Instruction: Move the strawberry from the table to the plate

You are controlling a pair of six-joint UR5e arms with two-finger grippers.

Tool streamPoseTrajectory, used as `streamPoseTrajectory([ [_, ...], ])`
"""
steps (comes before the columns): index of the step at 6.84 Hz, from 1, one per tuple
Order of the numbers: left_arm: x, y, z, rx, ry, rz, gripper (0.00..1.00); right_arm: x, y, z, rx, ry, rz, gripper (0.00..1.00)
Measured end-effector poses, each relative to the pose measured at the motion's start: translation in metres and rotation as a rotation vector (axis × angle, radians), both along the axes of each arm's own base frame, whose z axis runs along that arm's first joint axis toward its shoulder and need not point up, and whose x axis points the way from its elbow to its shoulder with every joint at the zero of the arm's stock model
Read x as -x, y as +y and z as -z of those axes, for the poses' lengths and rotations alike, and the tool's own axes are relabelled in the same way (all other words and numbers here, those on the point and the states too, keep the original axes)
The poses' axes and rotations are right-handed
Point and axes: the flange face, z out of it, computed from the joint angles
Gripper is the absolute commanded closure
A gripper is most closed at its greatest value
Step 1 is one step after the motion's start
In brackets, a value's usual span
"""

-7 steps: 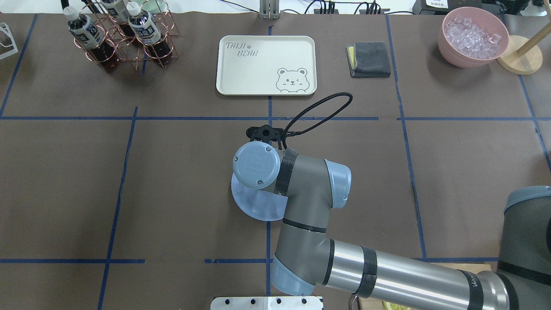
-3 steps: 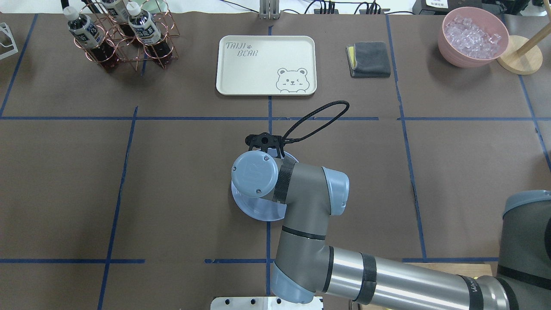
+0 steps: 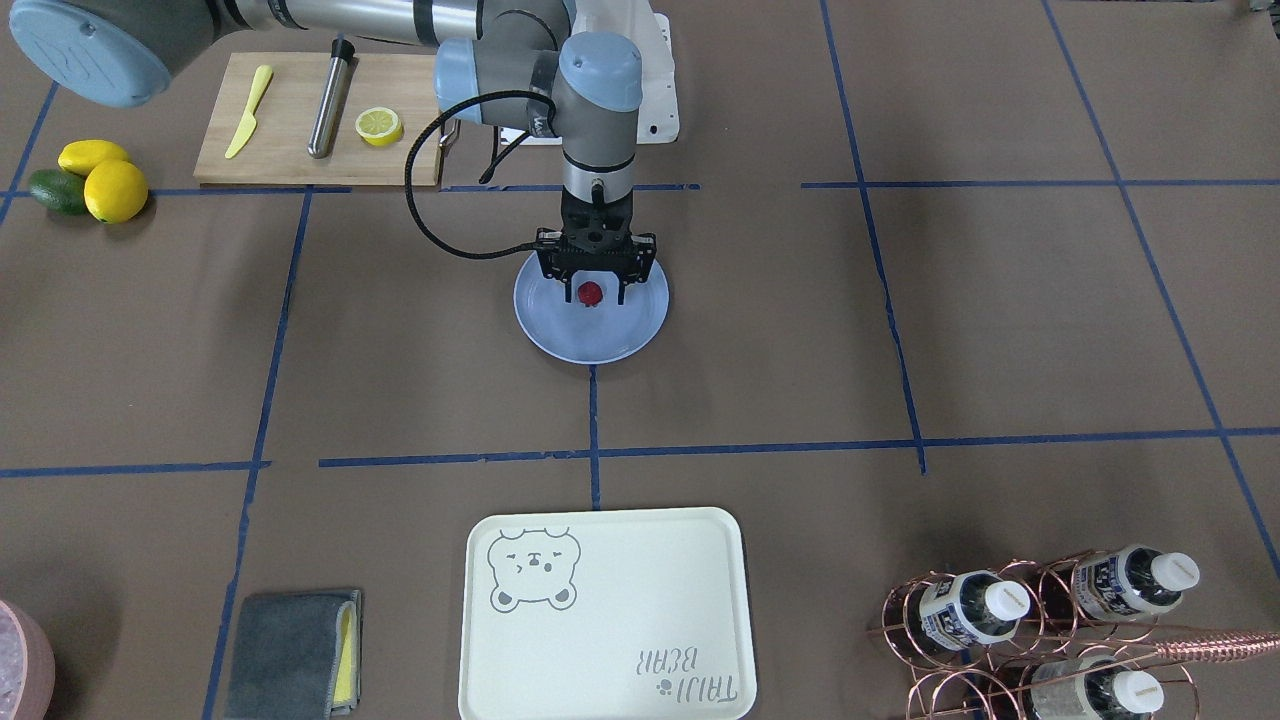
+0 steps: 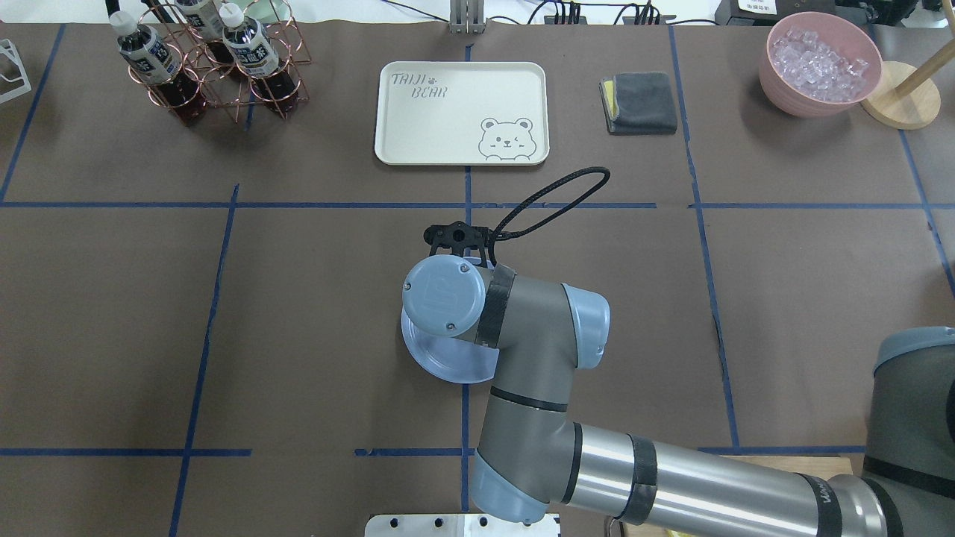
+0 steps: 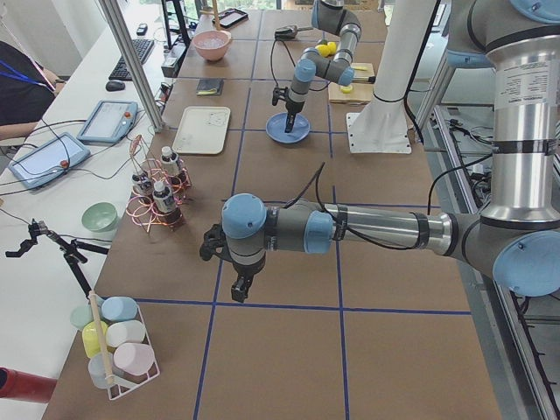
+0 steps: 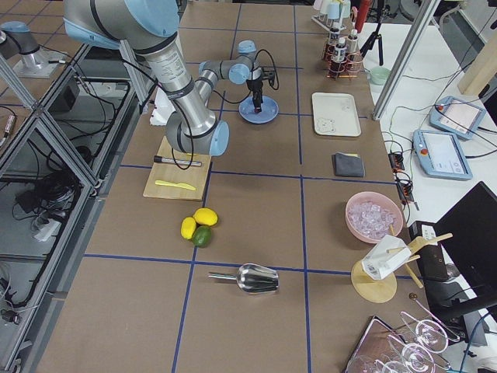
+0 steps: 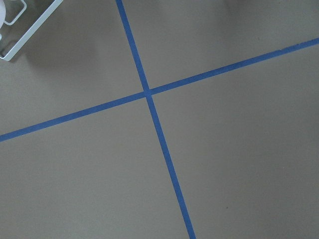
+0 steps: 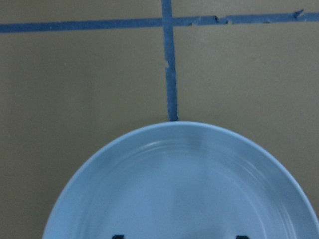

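Note:
A small dark-red strawberry (image 3: 590,292) lies on the light blue plate (image 3: 600,345), near the plate's middle. My right gripper (image 3: 588,291) points straight down over it and is open, one finger on each side of the berry with gaps between. In the right wrist view only the two dark fingertips (image 8: 117,236) show, far apart, above the plate (image 8: 184,174). From overhead the right wrist hides the gripper and the berry, leaving part of the plate (image 4: 440,362) visible. My left gripper (image 5: 237,287) hangs over bare table (image 7: 224,149); I cannot tell its state.
A cutting board (image 3: 290,160) with a yellow knife, a steel rod and a half lemon sits by the robot base. Two lemons (image 3: 115,190) and an avocado lie beside it. A bear tray (image 3: 600,620), bottle rack (image 3: 1050,620), grey cloth (image 3: 290,650) and ice bowl (image 4: 821,63) line the far side.
The right wrist dipped a little toward the plate, then came back slightly. The plate has stayed where it was.

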Motion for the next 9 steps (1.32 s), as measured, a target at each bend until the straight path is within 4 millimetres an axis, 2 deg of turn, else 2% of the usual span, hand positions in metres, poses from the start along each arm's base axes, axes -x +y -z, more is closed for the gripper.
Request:
streamPoseTrajectory([
  [1,0.0,0.0,-0.001,0.002,-0.001,0.0,0.0,-0.027,-0.016,0.004,-0.015,-0.02,0.005,0.0],
  [2,0.0,0.001,-0.002,0.003,-0.001,0.0,0.0,-0.068,-0.043,-0.006,-0.035,-0.026,0.031,0.0],
  [3,0.0,0.002,-0.003,0.006,-0.001,0.0,0.0,-0.124,-0.081,-0.03,-0.055,-0.018,0.077,0.0],
  [4,0.001,0.006,-0.006,0.012,0.0,0.002,0.0,-0.189,-0.123,-0.064,-0.079,0.003,0.139,0.0],
  [5,0.001,0.009,-0.008,0.017,0.0,0.003,0.0,-0.254,-0.159,-0.104,-0.119,0.041,0.21,0.0],
  [6,0.002,0.011,-0.009,0.019,-0.006,0.004,0.0,-0.322,-0.185,-0.154,-0.161,0.091,0.29,0.0],
  [7,0.005,0.012,-0.01,0.019,-0.027,0.008,0.0,-0.394,-0.198,-0.209,-0.187,0.129,0.366,0.0],
  [8,0.008,0.012,-0.013,0.021,-0.049,0.012,0.0,-0.463,-0.196,-0.264,-0.181,0.146,0.409,0.0],
  [9,0.009,0.014,-0.016,0.028,-0.059,0.014,0.0,-0.525,-0.176,-0.324,-0.144,0.16,0.406,0.0],
])
